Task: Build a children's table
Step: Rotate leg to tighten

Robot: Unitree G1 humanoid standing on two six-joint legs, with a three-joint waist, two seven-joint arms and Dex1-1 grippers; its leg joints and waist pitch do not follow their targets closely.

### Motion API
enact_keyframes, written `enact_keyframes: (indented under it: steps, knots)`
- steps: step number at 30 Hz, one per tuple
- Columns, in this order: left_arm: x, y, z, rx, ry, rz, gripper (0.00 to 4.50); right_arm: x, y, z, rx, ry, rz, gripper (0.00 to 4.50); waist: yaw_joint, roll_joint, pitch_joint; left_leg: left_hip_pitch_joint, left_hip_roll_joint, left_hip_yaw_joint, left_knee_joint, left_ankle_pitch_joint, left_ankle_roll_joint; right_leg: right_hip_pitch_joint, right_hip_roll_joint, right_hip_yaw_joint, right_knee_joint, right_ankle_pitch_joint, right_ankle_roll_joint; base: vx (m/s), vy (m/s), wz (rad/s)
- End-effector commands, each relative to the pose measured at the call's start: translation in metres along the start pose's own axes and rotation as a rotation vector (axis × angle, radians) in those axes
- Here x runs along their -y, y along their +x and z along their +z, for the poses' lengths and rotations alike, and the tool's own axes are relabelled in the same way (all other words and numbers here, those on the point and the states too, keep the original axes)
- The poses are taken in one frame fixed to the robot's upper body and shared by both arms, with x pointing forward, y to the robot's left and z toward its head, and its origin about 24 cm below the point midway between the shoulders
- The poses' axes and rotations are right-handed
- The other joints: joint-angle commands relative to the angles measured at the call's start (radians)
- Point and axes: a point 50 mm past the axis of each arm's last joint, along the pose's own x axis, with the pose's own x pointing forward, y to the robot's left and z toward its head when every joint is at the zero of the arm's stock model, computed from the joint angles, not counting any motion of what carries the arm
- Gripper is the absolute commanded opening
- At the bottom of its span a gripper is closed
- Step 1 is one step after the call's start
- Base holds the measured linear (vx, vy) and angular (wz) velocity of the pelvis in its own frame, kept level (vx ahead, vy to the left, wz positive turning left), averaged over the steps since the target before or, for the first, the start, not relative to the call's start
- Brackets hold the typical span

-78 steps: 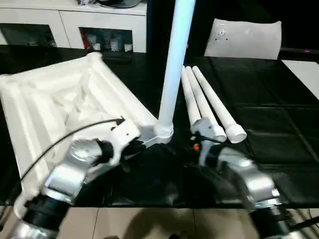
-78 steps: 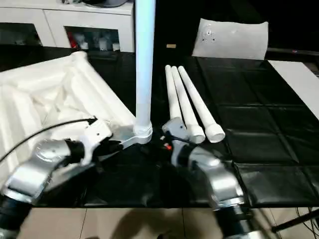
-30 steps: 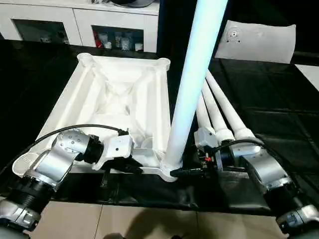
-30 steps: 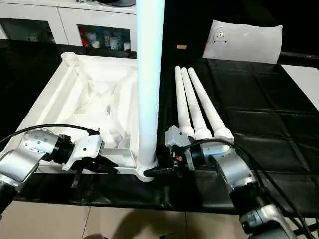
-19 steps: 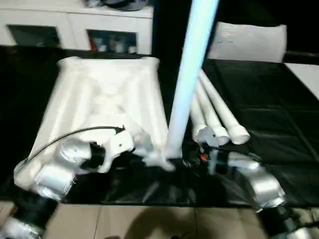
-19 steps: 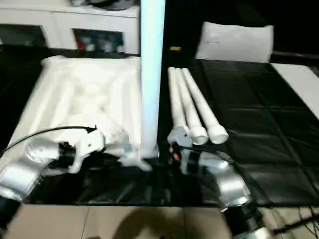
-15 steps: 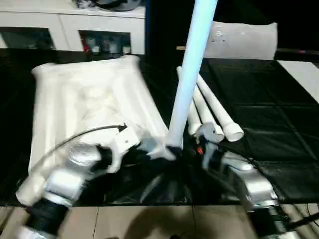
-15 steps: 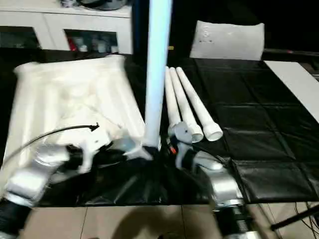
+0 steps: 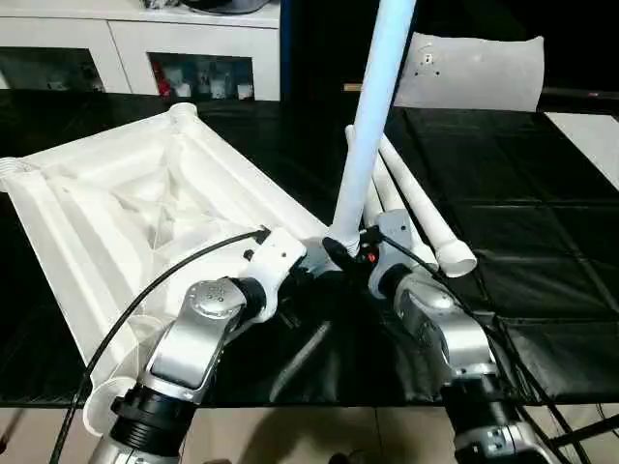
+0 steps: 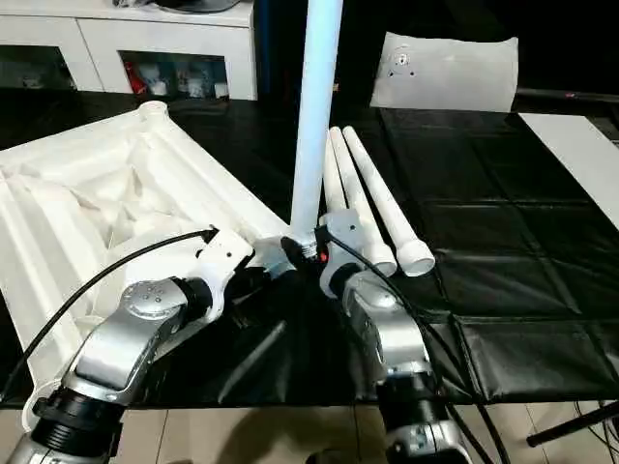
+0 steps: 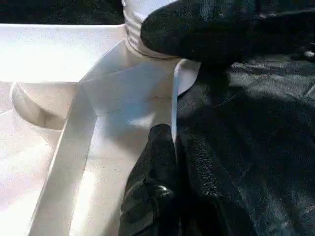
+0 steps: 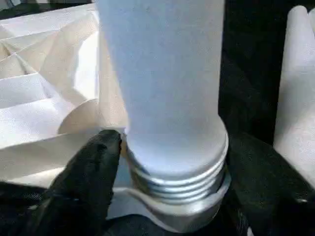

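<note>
The tabletop [image 9: 126, 222] is lying ribs-up on the black desk [image 9: 542, 222], one leg [image 9: 372, 106] standing upright in its near corner socket; three spare legs [image 9: 416, 217] are lying just beside it. The left pincer [image 11: 170, 162] is clenching the thin socket-corner rim, while the right pincer [image 12: 162, 196] is bracketing the leg's threaded base, grasp uncertain. Hollow plastic is probably handling light, stiff and slick, so gripping low by the threads seems best.

A: Upright leg [image 9: 372, 106] runs off the frame top; its upper end is cut off.

B: Noted. Tabletop [image 9: 116, 208] near corner is partly hidden behind the left forearm [image 9: 193, 338]. Loose legs [image 10: 372, 208]: near ends partly covered by the right gripper [image 10: 311, 253].

A: Cabinet [image 9: 208, 77] shelf contents too small to identify.
</note>
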Motion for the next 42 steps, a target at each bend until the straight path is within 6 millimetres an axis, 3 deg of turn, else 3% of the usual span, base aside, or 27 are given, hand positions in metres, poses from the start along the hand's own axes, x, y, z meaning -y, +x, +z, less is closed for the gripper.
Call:
enact_keyframes:
  steps: [1,5,6,13,14,16,19,26,34,41,42]
  knots:
    - [-0.001,0.001,-0.004,-0.037,0.019,0.001,0.00,-0.026,0.000,-0.022,-0.092,0.015,0.161,3.77,0.006,0.008,-0.040,-0.015,0.006,0.005,-0.061,-0.209,0.020,0.045,-0.072,0.039,-0.090,-0.273,-0.123,0.000,0.000,0.00]
    - [-0.012,-0.010,-0.014,-0.054,0.050,-0.058,0.00,-0.008,-0.017,-0.006,-0.007,-0.071,0.207,4.17,-0.003,0.008,-0.039,-0.021,0.006,0.001,-0.063,-0.245,0.026,0.049,-0.076,0.039,-0.097,-0.336,-0.108,0.000,0.000,0.00]
    - [-0.014,-0.013,-0.016,-0.056,0.053,-0.074,0.00,-0.005,-0.020,-0.003,0.004,-0.082,0.218,4.26,-0.006,0.012,-0.039,-0.022,0.005,0.002,-0.062,-0.240,0.030,0.047,-0.075,0.040,-0.097,-0.335,-0.111,0.000,0.000,0.00]
    - [-0.027,-0.028,-0.025,-0.076,0.111,-0.180,0.00,0.014,-0.039,0.018,0.026,-0.183,0.355,4.45,0.004,0.015,-0.045,-0.019,0.009,0.008,-0.054,-0.149,0.054,0.052,-0.070,0.039,-0.078,-0.150,-0.174,0.000,0.000,0.00]
    - [-0.032,-0.034,-0.029,-0.090,0.146,-0.243,0.00,0.019,-0.044,0.024,0.012,-0.225,0.419,4.45,0.003,0.010,-0.045,-0.019,0.008,0.009,-0.053,-0.145,0.055,0.053,-0.069,0.038,-0.078,-0.147,-0.177,0.000,0.000,0.00]
    - [-0.035,-0.038,-0.031,-0.098,0.175,-0.295,0.00,0.021,-0.046,0.027,-0.002,-0.246,0.457,4.45,0.007,0.010,-0.044,-0.018,0.006,0.010,-0.054,-0.155,0.059,0.052,-0.072,0.039,-0.081,-0.180,-0.174,0.000,0.000,0.00]
    - [-0.037,-0.046,-0.032,-0.108,0.221,-0.388,0.00,0.023,-0.048,0.030,-0.025,-0.277,0.514,4.45,0.010,0.009,-0.044,-0.015,0.009,0.010,-0.054,-0.161,0.055,0.050,-0.074,0.040,-0.081,-0.213,-0.169,0.000,0.000,0.00]
    - [-0.039,-0.062,-0.034,-0.145,0.309,-0.612,0.00,0.020,-0.047,0.031,-0.092,-0.355,0.659,4.45,0.026,0.010,-0.048,-0.008,0.012,0.013,-0.054,-0.124,0.051,0.048,-0.076,0.039,-0.069,-0.147,-0.189,0.000,0.000,0.00]
    - [-0.037,-0.060,-0.033,-0.164,0.378,-0.709,0.00,0.009,-0.043,0.023,-0.147,-0.395,0.805,4.45,0.041,0.007,-0.052,-0.009,0.013,0.015,-0.051,-0.104,0.046,0.054,-0.079,0.039,-0.061,-0.102,-0.198,0.000,0.000,0.00]
    - [-0.038,-0.056,-0.033,-0.173,0.413,-0.747,0.00,0.005,-0.039,0.017,-0.199,-0.383,0.905,4.45,0.044,0.006,-0.055,-0.011,0.012,0.015,-0.049,-0.094,0.045,0.058,-0.079,0.038,-0.057,-0.083,-0.205,0.000,0.000,0.00]
    - [-0.038,-0.055,-0.033,-0.174,0.415,-0.748,0.00,0.005,-0.039,0.017,-0.201,-0.372,0.909,4.28,0.044,0.006,-0.056,-0.011,0.012,0.015,-0.048,-0.096,0.042,0.058,-0.079,0.038,-0.057,-0.086,-0.205,0.000,0.000,0.00]
